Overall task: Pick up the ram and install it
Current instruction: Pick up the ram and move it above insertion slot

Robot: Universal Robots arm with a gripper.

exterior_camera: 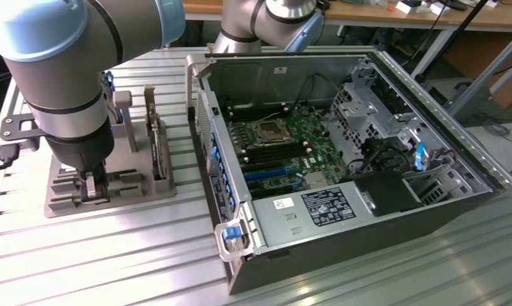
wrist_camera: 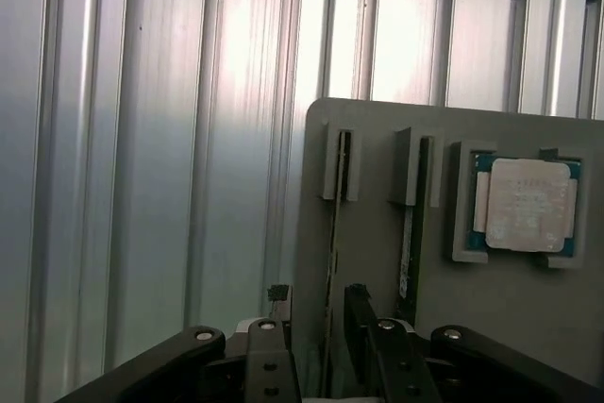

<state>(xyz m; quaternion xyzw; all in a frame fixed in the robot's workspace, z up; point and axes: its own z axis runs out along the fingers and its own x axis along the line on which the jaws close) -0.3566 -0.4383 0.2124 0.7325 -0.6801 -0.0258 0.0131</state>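
The ram (wrist_camera: pixel 332 233) is a thin green stick seen edge-on, standing in a slot of the grey holder (wrist_camera: pixel 377 327). My gripper (wrist_camera: pixel 318 307) is open, with one black finger (wrist_camera: pixel 278 301) on each side of the stick's near end and a small gap to each. A second thin stick (wrist_camera: pixel 408 243) stands in the neighbouring slot. In the exterior view my gripper (exterior_camera: pixel 90 188) reaches straight down into the grey holder (exterior_camera: pixel 69 204) on the exterior view's left, beside the open computer case (exterior_camera: pixel 341 210).
A square silver CPU (wrist_camera: pixel 528 205) lies in a pocket of the holder. A larger card (exterior_camera: pixel 158 143) stands upright on the holder's far side. The motherboard (exterior_camera: pixel 281 153) lies inside the case. The table (exterior_camera: pixel 111 261) is ribbed aluminium.
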